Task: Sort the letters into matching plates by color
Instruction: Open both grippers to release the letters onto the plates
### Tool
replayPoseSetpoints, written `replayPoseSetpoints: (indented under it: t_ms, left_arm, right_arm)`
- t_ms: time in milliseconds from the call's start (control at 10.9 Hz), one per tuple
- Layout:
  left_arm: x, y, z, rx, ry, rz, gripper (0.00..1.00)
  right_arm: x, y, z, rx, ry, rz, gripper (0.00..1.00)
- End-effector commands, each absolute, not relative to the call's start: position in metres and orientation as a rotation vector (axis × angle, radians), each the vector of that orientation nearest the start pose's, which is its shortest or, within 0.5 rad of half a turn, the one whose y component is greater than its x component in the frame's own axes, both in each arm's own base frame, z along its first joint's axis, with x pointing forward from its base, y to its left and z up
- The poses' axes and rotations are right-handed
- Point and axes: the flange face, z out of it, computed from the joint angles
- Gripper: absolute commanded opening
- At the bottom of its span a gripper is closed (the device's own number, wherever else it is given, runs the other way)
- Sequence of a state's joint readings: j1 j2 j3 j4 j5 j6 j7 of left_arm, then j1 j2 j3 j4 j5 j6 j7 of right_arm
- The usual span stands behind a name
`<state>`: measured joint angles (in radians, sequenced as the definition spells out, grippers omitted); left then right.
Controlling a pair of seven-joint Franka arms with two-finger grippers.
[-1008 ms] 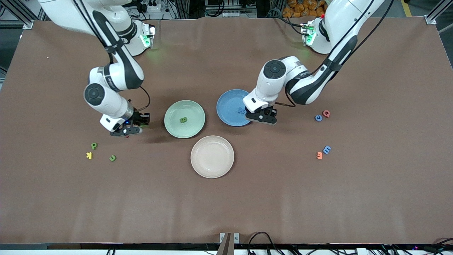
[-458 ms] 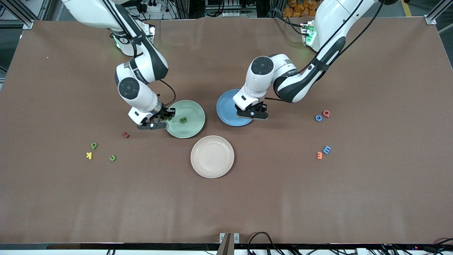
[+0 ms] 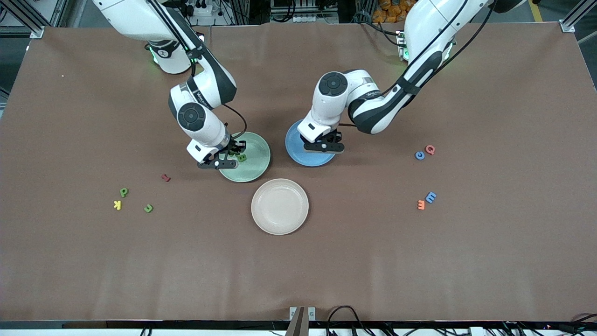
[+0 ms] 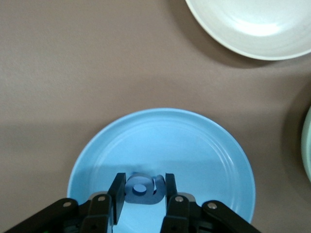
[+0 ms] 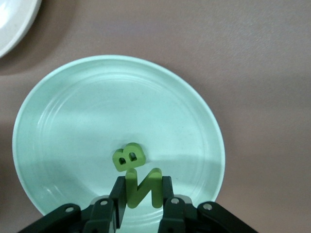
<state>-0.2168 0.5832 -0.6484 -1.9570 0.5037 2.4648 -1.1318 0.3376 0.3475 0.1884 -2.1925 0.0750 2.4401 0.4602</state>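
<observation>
Both grippers hang over their matching plates, each clamped on a letter.
The right gripper pinches a green N above the green plate, beside the green B lying there; the left gripper grips a blue letter over the blue plate.

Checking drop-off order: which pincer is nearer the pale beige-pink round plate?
Roughly equal. The right pincer hangs over the pale green plate, the left pincer over the blue plate, both beside the beige-pink plate.
</observation>
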Motion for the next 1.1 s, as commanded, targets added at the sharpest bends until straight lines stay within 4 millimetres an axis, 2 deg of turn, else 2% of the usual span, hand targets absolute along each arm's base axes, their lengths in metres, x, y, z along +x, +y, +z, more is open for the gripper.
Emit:
replayPoseSetpoints:
  t_ms: [0,183,367,550,641,733,825,916,1008]
  left_arm:
    - [0.412,-0.478,0.238,-3.199,-0.011,-0.049,0.0]
    - [0.406,-0.483,0.234,-3.194,0.005,-0.04,0.0]
    - [0.403,-0.491,0.232,-3.182,-0.044,-0.067,0.0]
    - [0.406,-0.491,0.23,-3.175,-0.063,-0.064,0.0]
    - [0.405,-0.492,0.231,-3.174,-0.057,-0.066,0.08]
    - [0.404,-0.494,0.231,-3.175,-0.049,-0.07,0.24]
    - [0.404,-0.494,0.231,-3.173,-0.045,-0.07,0.81]
    - [0.404,-0.494,0.232,-3.174,-0.042,-0.077,1.0]
    - [0.405,-0.493,0.232,-3.174,-0.045,-0.077,1.0]
  right_arm:
    - [0.477,0.281,0.221,-3.078,0.013,0.224,1.0]
    - [0.485,0.268,0.224,-3.086,-0.087,0.21,1.0]
    - [0.495,0.244,0.228,-3.077,-0.202,0.231,1.0]
    - [0.509,0.216,0.232,-3.071,-0.181,0.222,1.0]
    - [0.516,0.199,0.234,-3.066,-0.188,0.214,1.0]
    - [0.523,0.18,0.234,-3.061,-0.205,0.209,1.0]
    - [0.53,0.16,0.235,-3.062,-0.231,0.197,1.0]
    - [0.538,0.137,0.237,-3.068,-0.277,0.181,1.0]
    - [0.542,0.124,0.237,-3.067,-0.355,0.172,1.0]
